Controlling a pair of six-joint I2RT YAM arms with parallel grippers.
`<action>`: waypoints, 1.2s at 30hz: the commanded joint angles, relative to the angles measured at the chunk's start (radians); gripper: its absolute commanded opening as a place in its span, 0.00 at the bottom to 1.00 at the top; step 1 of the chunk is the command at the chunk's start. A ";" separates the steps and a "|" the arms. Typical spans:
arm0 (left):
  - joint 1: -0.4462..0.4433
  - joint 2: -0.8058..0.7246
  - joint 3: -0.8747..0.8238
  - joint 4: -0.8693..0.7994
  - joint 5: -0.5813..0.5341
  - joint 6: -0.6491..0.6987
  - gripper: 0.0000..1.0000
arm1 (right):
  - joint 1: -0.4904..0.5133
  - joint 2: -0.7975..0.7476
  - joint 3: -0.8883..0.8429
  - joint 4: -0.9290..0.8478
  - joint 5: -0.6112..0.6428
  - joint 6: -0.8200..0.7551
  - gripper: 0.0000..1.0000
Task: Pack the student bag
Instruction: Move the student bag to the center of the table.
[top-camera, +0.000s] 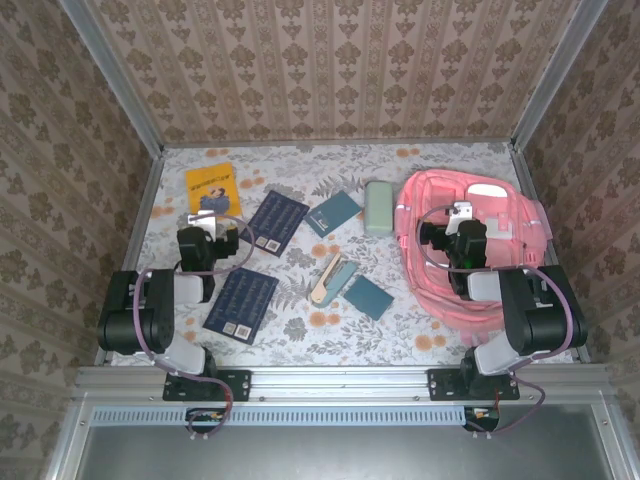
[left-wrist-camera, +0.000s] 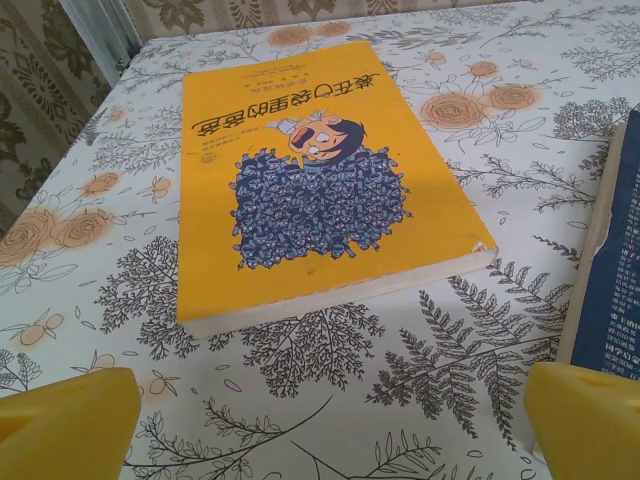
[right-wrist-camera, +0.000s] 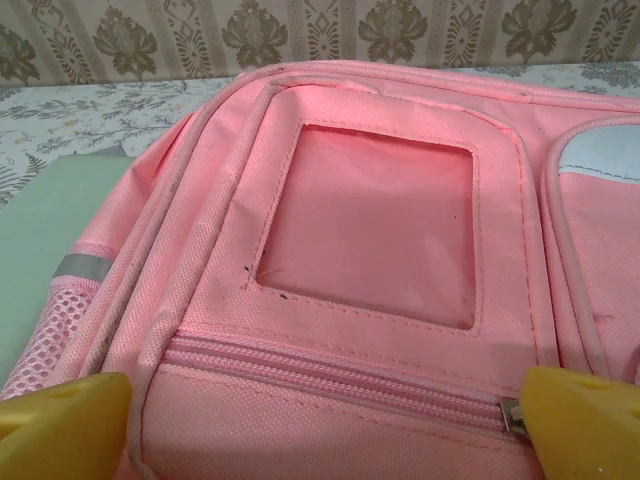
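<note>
The student bag (top-camera: 425, 192) lies flat at the right of the table, pink, with a pale strip near its top. My right gripper (top-camera: 462, 212) hovers over its middle, open. In the right wrist view the bag (right-wrist-camera: 370, 220) shows a clear window pocket and a closed zipper (right-wrist-camera: 330, 372), with the metal pull (right-wrist-camera: 512, 415) beside my right fingertip (right-wrist-camera: 590, 420); the gripper (right-wrist-camera: 325, 430) holds nothing. My left gripper (top-camera: 207, 214) is open just short of a yellow book (top-camera: 211, 186). Its jaws (left-wrist-camera: 330, 430) stand wide over bare cloth before the book (left-wrist-camera: 320, 170).
On the floral table (top-camera: 300, 335) lie two dark blue books (top-camera: 277, 221) (top-camera: 241, 302), two teal notebooks (top-camera: 334, 213) (top-camera: 368, 297), a pale green case (top-camera: 379, 207) against the bag, and a small beige-and-teal item (top-camera: 330, 277). Patterned walls close in three sides.
</note>
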 joint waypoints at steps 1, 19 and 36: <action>0.000 0.003 0.015 0.035 0.000 0.008 1.00 | 0.002 0.005 0.005 -0.003 0.029 -0.011 1.00; 0.008 0.003 0.020 0.028 0.016 0.003 1.00 | 0.002 0.005 0.007 -0.005 0.027 -0.011 1.00; 0.078 -0.217 0.610 -1.128 -0.134 -0.408 1.00 | -0.015 -0.369 0.225 -0.651 0.149 0.273 1.00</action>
